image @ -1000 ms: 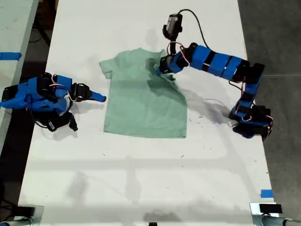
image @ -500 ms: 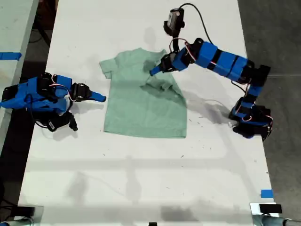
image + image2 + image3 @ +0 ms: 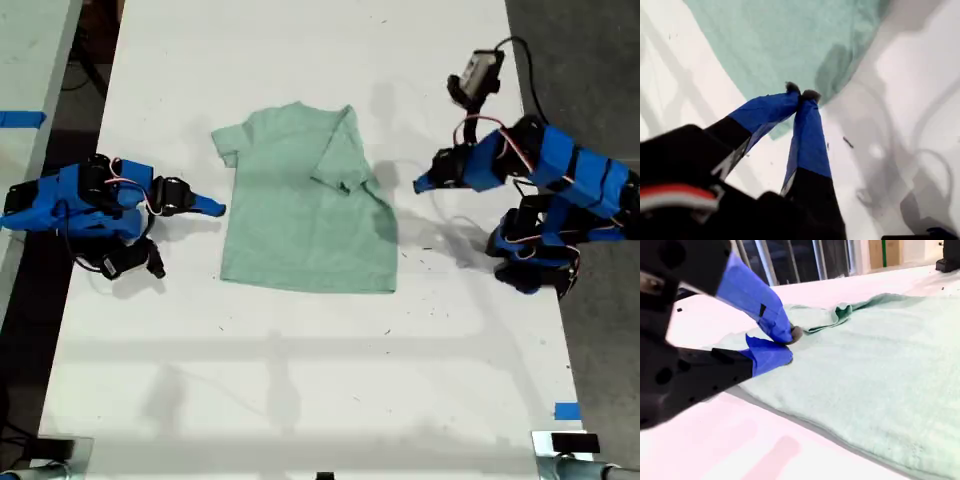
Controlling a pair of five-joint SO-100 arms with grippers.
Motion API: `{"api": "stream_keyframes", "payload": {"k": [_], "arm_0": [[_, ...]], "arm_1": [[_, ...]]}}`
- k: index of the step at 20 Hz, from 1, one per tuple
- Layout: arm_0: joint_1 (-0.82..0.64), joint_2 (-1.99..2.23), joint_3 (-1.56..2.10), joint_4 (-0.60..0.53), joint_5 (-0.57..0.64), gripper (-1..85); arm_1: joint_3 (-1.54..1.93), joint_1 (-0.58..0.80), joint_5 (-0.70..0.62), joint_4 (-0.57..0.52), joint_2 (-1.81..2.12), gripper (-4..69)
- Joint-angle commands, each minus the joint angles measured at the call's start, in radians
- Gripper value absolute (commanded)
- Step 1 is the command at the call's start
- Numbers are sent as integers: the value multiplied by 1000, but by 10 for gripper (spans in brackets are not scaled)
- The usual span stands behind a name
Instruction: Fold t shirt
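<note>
The pale mint-green t shirt (image 3: 300, 215) lies flat on the white table (image 3: 300, 380), neck toward the far edge. Its sleeve (image 3: 342, 158) on the exterior view's right is folded in over the body. My first gripper (image 3: 418, 184) hovers shut and empty just off the shirt's edge on the exterior view's right. In the first wrist view its fingertips (image 3: 801, 94) meet above the shirt's edge (image 3: 790, 40). My second gripper (image 3: 215, 209) rests low on the table at the exterior view's left, shut and empty. It sits (image 3: 789, 343) just short of the shirt (image 3: 880, 355).
The first arm's base (image 3: 535, 265) stands near the table's edge on the exterior view's right. A blue tape mark (image 3: 566, 411) sits near the front corner on that side. A second table (image 3: 30, 60) with blue tape (image 3: 20, 119) lies beyond the exterior view's left edge.
My first gripper let go of the sleeve and drew back to the exterior view's right, off the shirt. The sleeve now lies folded over the body. The second arm has not moved.
</note>
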Motion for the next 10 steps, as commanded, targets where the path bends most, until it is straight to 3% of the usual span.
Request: {"api": "stream_keyframes", "payload": {"k": [1,4,7,8,10], "arm_0": [[-3,9,40,0,6,21],[-3,9,40,0,6,21],[-3,9,40,0,6,21],[-3,9,40,0,6,21],[-2,9,40,0,9,22]], "arm_1": [[407,-187,172,31,463,10],[769,-357,242,57,873,11],[983,-356,156,-67,870,15],[1009,-328,55,-103,847,7],[1006,-281,43,-95,813,7]]}}
